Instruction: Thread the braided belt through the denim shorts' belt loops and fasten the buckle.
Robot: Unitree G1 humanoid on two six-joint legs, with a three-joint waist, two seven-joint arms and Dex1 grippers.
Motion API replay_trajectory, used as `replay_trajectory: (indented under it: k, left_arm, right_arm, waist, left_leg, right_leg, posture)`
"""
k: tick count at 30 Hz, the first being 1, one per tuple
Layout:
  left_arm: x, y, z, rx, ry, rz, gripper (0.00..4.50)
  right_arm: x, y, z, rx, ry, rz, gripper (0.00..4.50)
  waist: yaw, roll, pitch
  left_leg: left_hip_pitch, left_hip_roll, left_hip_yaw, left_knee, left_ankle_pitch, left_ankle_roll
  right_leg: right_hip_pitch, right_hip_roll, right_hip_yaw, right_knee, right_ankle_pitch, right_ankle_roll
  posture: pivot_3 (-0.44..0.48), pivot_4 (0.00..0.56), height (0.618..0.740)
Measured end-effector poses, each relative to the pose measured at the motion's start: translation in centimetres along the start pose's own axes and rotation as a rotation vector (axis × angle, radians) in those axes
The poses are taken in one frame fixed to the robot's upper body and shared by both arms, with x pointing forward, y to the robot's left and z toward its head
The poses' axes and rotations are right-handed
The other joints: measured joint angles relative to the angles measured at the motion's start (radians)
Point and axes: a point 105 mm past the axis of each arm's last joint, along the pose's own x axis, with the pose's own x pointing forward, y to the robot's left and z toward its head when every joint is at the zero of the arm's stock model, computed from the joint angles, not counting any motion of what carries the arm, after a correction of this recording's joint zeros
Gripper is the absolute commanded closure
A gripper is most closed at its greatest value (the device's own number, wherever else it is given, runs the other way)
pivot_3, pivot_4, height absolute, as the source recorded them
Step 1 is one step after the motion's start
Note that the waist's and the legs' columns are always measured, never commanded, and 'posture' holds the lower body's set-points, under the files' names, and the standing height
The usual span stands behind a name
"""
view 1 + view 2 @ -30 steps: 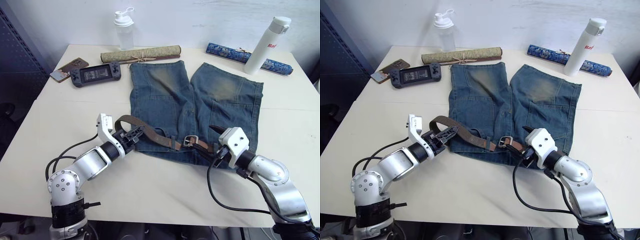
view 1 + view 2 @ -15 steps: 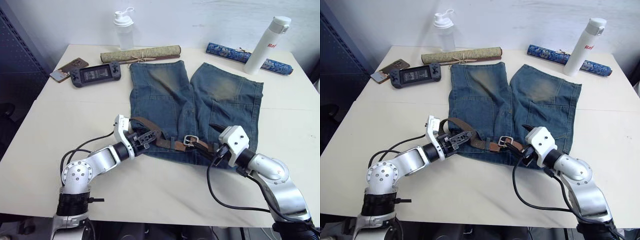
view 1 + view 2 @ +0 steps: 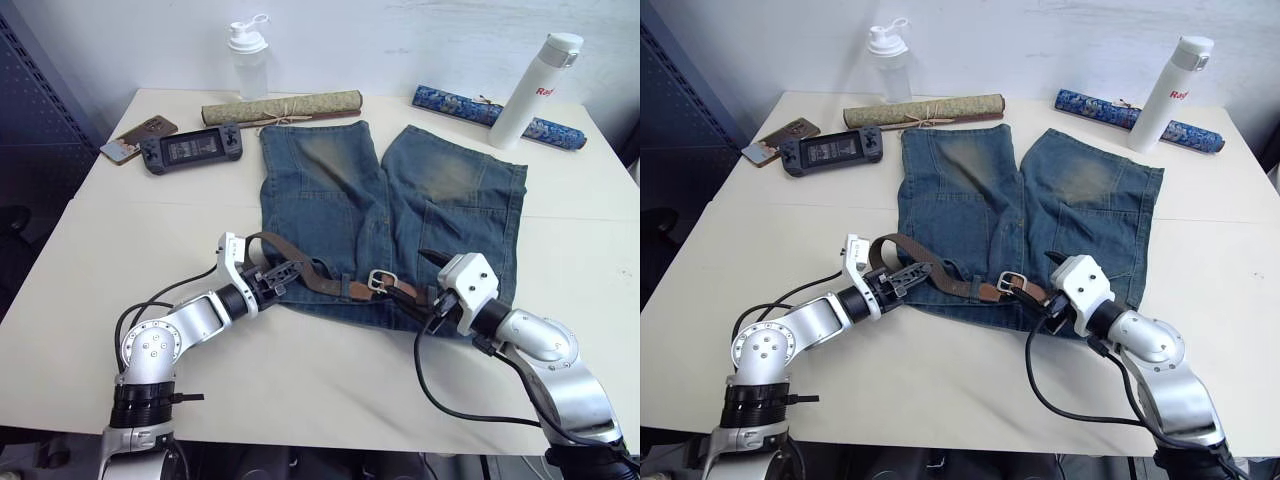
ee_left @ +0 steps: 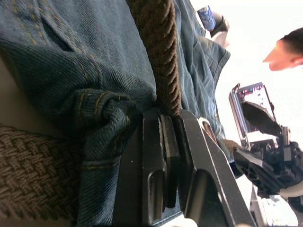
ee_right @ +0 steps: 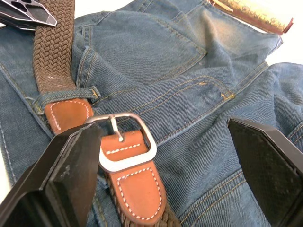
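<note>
The right gripper (image 5: 165,179) hangs over the buckle (image 5: 127,142) with its fingers wide apart. The left gripper (image 3: 281,272) has its fingers pinched on the braided belt (image 3: 318,281) at the waistband of the denim shorts (image 3: 400,190), which lie flat on the tabletop (image 3: 300,370). Farther back stands a white bottle (image 3: 535,88)
</note>
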Motion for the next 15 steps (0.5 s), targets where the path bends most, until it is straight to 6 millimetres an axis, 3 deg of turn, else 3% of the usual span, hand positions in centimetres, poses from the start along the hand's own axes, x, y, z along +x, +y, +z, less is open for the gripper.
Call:
replay_trajectory:
  k: [4, 9, 11, 15]
  left_arm:
    - [0.1, -0.2, -0.3, 0.008, 0.010, -0.021, 4.44]
    - [0.2, -0.3, -0.4, 0.003, 0.013, -0.033, 4.44]
    - [0.2, -0.3, -0.4, -0.004, 0.010, -0.035, 4.44]
    - [0.2, -0.3, -0.4, -0.013, 0.010, -0.036, 4.44]
  right_arm:
    - [-0.5, 0.4, 0.2, -0.113, 0.019, 0.061, 0.00]
    - [-0.3, 1.9, 1.3, -0.433, -0.024, 0.103, 0.00]
    - [0.1, 2.7, 0.8, -0.656, -0.019, 0.104, 0.00]
    - [0.8, 4.0, -0.2, -0.784, -0.038, 0.095, 0.00]
  waist:
    - [0.000, 0.000, 0.000]
    - [0.000, 0.000, 0.000]
    - [0.000, 0.000, 0.000]
    - [-0.001, 0.000, 0.000]
  left_leg:
    - [0.000, 0.000, 0.000, 0.000, 0.000, 0.000]
    - [0.000, 0.000, 0.000, 0.000, 0.000, 0.000]
    - [0.000, 0.000, 0.000, 0.000, 0.000, 0.000]
    - [0.000, 0.000, 0.000, 0.000, 0.000, 0.000]
  right_leg:
    - [0.000, 0.000, 0.000, 0.000, 0.000, 0.000]
    - [0.000, 0.000, 0.000, 0.000, 0.000, 0.000]
    - [0.000, 0.000, 0.000, 0.000, 0.000, 0.000]
    - [0.001, 0.000, 0.000, 0.000, 0.000, 0.000]
  posture:
    - [0.000, 0.150, 0.717]
    - [0.000, 0.150, 0.717]
    - [0.000, 0.150, 0.717]
    - [0.000, 0.150, 0.717]
